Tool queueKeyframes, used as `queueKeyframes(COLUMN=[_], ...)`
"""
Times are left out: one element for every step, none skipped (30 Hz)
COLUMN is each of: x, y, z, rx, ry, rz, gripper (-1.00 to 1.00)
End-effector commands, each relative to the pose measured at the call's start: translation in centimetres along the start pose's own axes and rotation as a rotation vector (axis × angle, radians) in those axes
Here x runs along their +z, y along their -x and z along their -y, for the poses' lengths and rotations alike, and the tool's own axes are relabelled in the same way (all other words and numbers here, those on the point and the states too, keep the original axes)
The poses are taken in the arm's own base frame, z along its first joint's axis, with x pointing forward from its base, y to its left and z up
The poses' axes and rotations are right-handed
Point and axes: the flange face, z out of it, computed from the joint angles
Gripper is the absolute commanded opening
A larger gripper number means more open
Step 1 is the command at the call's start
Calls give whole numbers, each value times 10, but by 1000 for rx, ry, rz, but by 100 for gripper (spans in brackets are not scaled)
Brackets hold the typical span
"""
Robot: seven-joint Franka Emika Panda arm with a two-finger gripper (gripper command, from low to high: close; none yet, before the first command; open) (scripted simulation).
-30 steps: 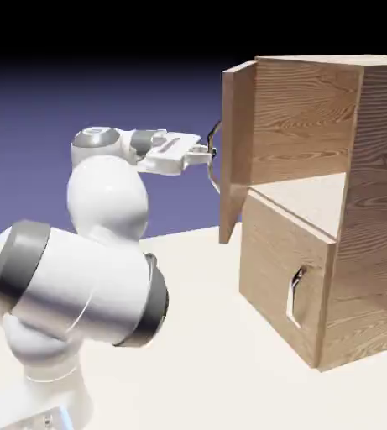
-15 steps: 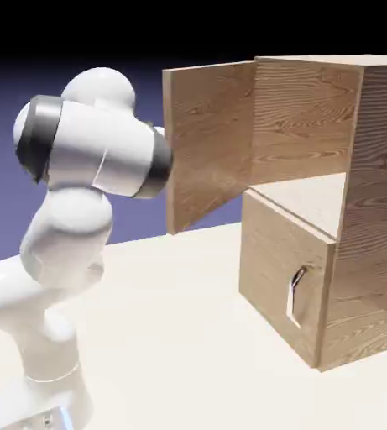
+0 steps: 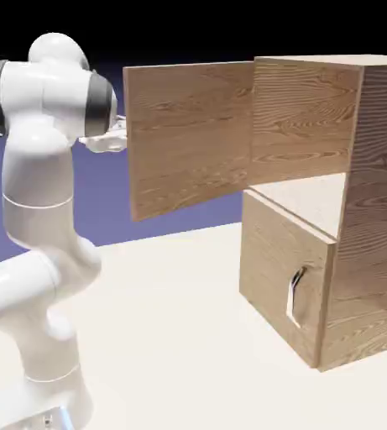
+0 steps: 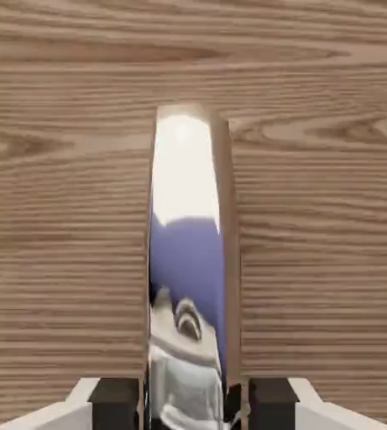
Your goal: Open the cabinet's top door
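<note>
The light-brown wood-grain cabinet (image 3: 356, 201) stands at the right of the exterior view. Its top door (image 3: 192, 134) is swung wide open to the left, its inner face toward the camera. My hand (image 3: 106, 138) sits behind the door's free left edge, mostly hidden by the panel. In the hand view the door's wood (image 4: 62, 210) fills the picture and the slim silver handle (image 4: 188, 252) runs up the middle. My gripper (image 4: 192, 403) is shut on that handle, with a dark fingertip (image 4: 117, 395) on each side of it.
The shorter lower door (image 3: 280, 273) is closed, its silver handle (image 3: 295, 294) facing left. The opened upper compartment shows a pale shelf (image 3: 310, 197). My white arm (image 3: 41, 252) rises at the left from the cream table (image 3: 188, 336).
The top door has swung from edge-on to wide open leftward. My arm has drawn back and up to the left, with the gripper staying shut on the handle.
</note>
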Motion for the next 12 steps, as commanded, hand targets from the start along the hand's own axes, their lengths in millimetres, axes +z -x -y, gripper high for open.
queueKeyframes(x=[-6,-11,-17,-23,-29,-34,-40,-45,-51,-56,-62,-62], y=[-2,-5,-7,-9,-11,-14,-16,-19,-22,-24,-27,-27], z=[-2,-5,-7,-9,-11,-14,-16,-19,-22,-24,-27,-27], rx=[0,0,0,0,0,0,0,0,0,0,0,0], ry=[-14,-28,-42,-55,-69,-83,-96,-110,-124,-138,-151,-152], rz=[14,28,42,55,69,82,96,110,123,138,151,151], gripper=[-100,-100,-100,-100,-100,-100,-100,-100,-100,-100,-100,-100])
